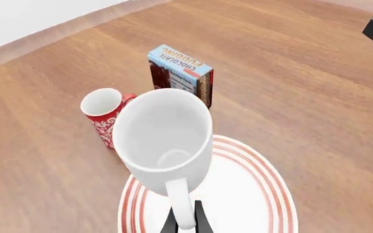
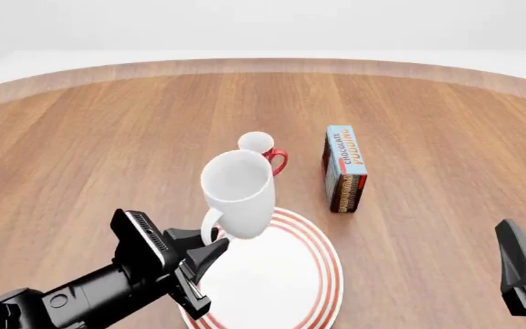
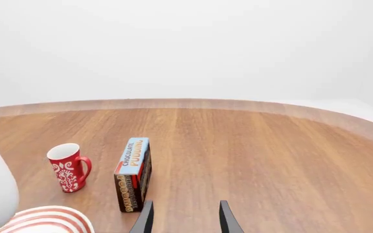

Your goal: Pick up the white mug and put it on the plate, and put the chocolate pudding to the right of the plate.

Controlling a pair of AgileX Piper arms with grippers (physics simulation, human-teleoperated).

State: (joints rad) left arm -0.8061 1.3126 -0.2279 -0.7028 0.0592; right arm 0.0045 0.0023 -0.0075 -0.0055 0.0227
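1. The plain glossy white ceramic mug (image 2: 238, 192) is held by its loop handle, tilted, above the far-left part of the large round white plate with concentric red rings (image 2: 322, 274); contact between mug and plate cannot be determined.
2. The left pincer (image 2: 210, 253) is pinched on the mug handle; in the left wrist view its dark fingers (image 1: 201, 219) are seen on either side of the handle.
3. The plate lies flat on the brown wooden desk (image 2: 107, 151), near the front edge of the front view.
4. The slim red mug with white pattern (image 2: 261, 152) stands upright just beyond the white mug, its handle turned to the right.
5. The small rectangular chocolate pudding carton with light blue face and dark brown sides (image 2: 344, 168) stands on the desk, right of the red mug and beyond the plate's right edge, apart from both.
6. The right pincer (image 3: 184, 219) is spread, holds nothing, and is positioned low at the right, well apart from the carton.
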